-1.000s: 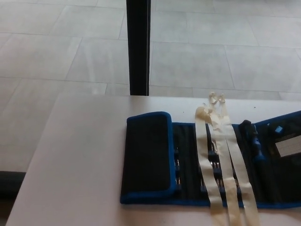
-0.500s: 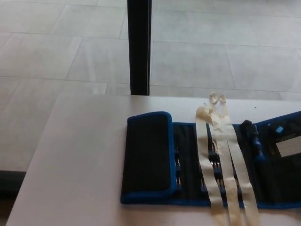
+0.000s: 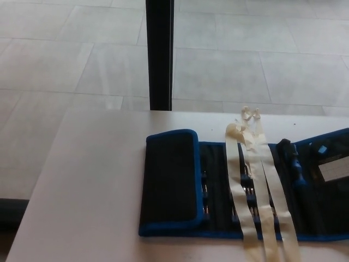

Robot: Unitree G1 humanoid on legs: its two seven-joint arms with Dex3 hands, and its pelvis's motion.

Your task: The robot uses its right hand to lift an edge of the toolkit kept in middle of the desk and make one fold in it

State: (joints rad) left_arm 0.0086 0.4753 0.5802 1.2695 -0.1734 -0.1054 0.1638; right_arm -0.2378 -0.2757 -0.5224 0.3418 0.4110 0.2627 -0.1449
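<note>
Head view:
Toolkit [image 3: 218, 188]: a black fabric roll with blue trim is lying flat on the desk, stretching from about the desk's middle toward its right edge, where it is running out of the picture.
Folded flap [image 3: 170, 183]: the toolkit's left end is lying turned over onto the rest of the roll, showing a plain black panel with a blue border; its right border is sitting just beside the first row of tool pockets.
Tools [image 3: 297, 166]: dark handles with blue parts are sitting in the open pockets; the nearer rows are too dim to tell apart.
Label [image 3: 334, 171]: a pale rectangle is showing on the toolkit's far right part, with a small blue tab just above it.
Tape strips [image 3: 262, 191]: pale cream strips are running across the open toolkit from the desk's far edge toward its near edge, bunching into a crumpled knot at the far end and passing beyond the toolkit's near border.
Desk [image 3: 92, 185]: its pale top is carrying the toolkit; the left half is showing bare surface.
Post [image 3: 160, 54]: a black upright is standing behind the desk's far edge, against a tiled floor [image 3: 262, 60].
Left hand: not showing in the picture.
Right hand: not showing in the picture, so its state cannot be told.
</note>
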